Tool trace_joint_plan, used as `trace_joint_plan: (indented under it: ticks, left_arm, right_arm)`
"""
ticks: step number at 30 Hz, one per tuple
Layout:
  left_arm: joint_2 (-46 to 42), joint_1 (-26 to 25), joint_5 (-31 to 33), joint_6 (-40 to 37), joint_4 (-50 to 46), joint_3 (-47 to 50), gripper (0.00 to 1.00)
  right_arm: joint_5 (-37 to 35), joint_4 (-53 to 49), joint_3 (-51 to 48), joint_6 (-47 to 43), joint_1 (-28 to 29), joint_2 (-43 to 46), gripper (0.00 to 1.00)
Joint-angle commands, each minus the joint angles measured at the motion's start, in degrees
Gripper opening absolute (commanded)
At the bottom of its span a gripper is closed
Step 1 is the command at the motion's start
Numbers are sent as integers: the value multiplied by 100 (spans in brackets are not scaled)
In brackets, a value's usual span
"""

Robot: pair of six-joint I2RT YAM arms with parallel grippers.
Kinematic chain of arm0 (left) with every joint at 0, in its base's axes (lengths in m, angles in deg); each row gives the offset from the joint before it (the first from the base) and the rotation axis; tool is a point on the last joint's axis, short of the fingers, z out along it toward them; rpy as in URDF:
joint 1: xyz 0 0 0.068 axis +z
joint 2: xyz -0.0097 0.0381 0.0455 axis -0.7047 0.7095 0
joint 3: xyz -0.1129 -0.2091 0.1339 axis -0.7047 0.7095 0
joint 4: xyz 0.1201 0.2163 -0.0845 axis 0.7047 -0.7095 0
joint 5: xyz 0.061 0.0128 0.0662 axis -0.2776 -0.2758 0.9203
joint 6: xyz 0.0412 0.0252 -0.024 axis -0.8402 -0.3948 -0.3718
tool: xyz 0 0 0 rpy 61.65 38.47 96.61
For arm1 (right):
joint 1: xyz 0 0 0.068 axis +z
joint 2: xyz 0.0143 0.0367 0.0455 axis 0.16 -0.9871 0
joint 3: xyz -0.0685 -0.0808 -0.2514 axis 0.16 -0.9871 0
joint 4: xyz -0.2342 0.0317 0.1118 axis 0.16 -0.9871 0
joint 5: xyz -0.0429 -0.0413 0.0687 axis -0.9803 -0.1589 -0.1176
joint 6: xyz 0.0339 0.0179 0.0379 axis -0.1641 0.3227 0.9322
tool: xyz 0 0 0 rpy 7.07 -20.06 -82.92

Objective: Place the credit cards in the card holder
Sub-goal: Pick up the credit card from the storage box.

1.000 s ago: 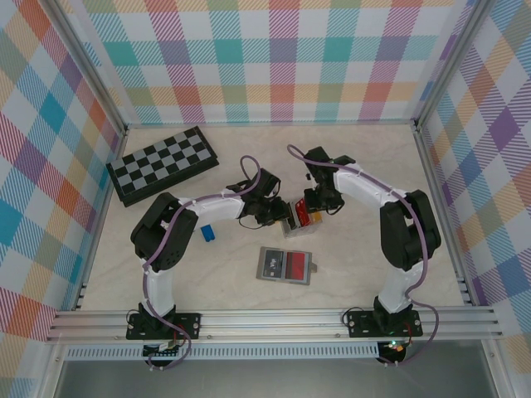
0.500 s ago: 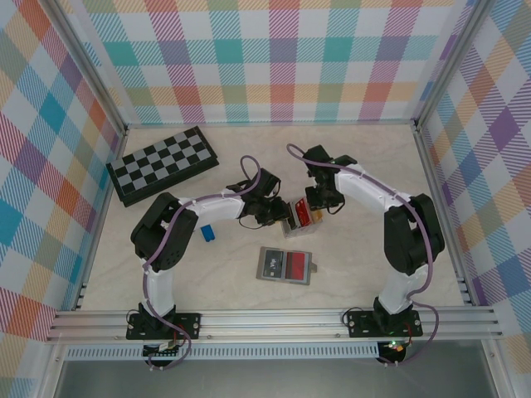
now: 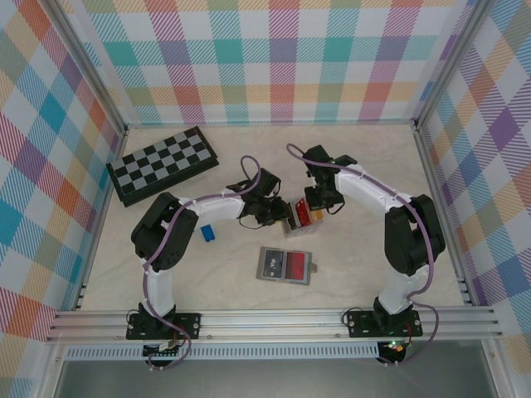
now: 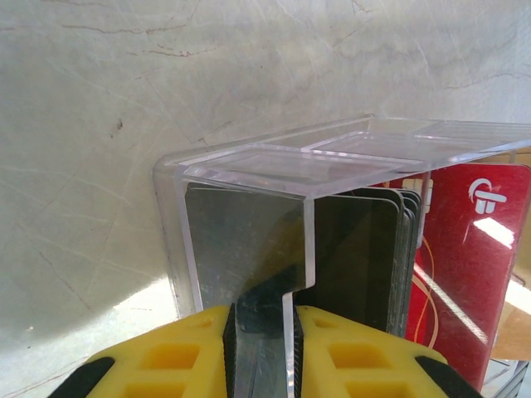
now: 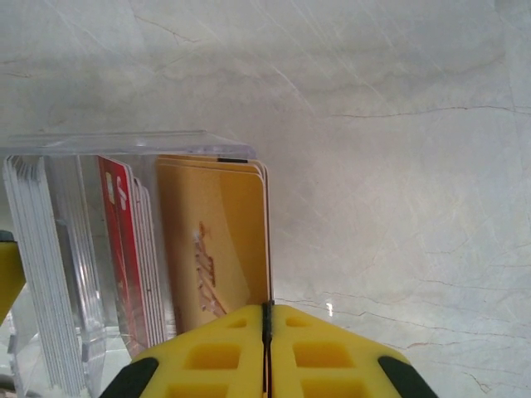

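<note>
Clear rack [image 4: 332, 157] — transparent hard plastic, glossy, edges catching bright glints. The dark cards [image 4: 357, 249] in it have a dull satin face, the red card [image 4: 469, 265] is glossy with a white highlight, and the yellow-orange card [image 5: 216, 240] is smooth and semi-matt. Left gripper [image 4: 264, 319] fingers are moulded yellow plastic, matt; table [image 5: 398, 124] — pale marble-look surface, smooth, faintly veined and scratched, low sheen.

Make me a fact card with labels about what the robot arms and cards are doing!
left tool: pinching a wall of the clear plastic card rack
right tool: shut on the yellow-orange card in that rack
red card: standing in the rack beside dark cards
flat grey wallet: lying on the table, apart from both tools
small blue block: left of the wallet
</note>
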Motion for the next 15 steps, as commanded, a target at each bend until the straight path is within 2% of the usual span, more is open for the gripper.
trace_joint_plan:
  ticks: [1, 4, 15]
  left_arm:
    - [184, -42, -38, -77, -456, 14, 23]
    - [189, -44, -49, -79, -456, 11, 23]
    - [172, -44, -56, -80, -430, 28, 23]
  right_arm:
    - [-54, -113, 53, 16, -26, 113, 6]
    - [20, -138, 69, 46, -24, 191, 3]
    - [993, 102, -41, 256, -28, 399, 3]
